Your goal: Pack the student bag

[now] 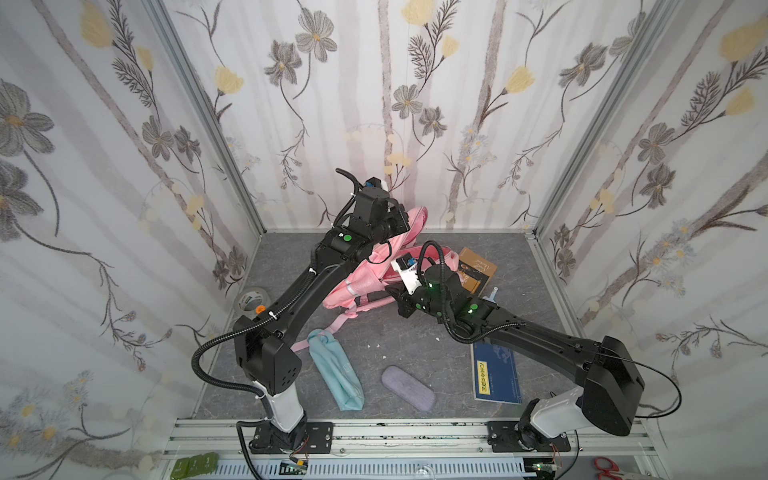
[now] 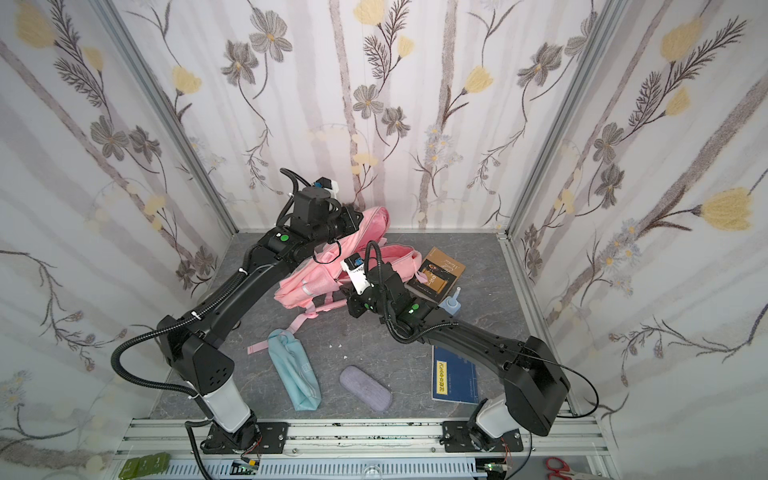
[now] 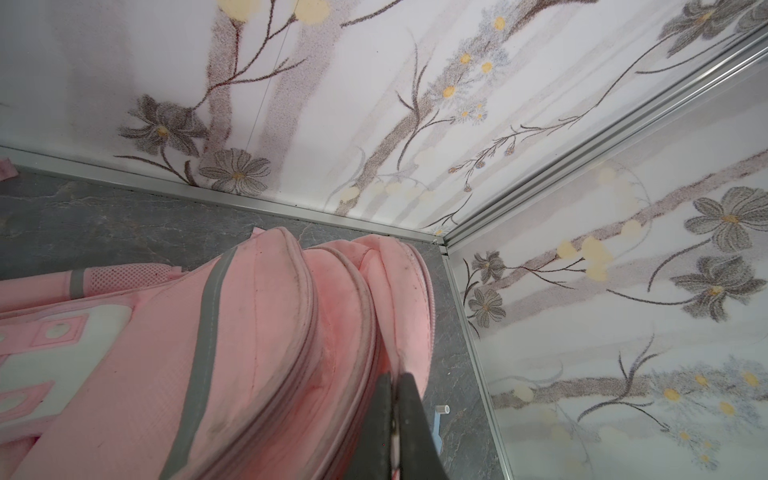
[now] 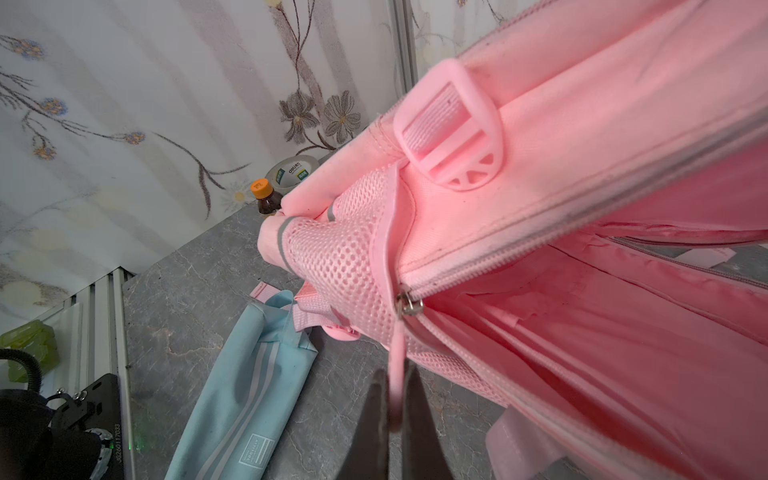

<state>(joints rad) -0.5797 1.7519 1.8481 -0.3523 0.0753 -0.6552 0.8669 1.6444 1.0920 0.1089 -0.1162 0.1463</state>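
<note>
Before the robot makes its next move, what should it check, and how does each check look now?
1. Left fingers shut on bag, top edge: ok.
2. Right fingers shut on zip pull: ok.
3. Main pocket open: ok.
4. Room left inside main pocket: cannot tell.
5. Pouch, case, blue book packed: not ok, all lie on the table.
</note>
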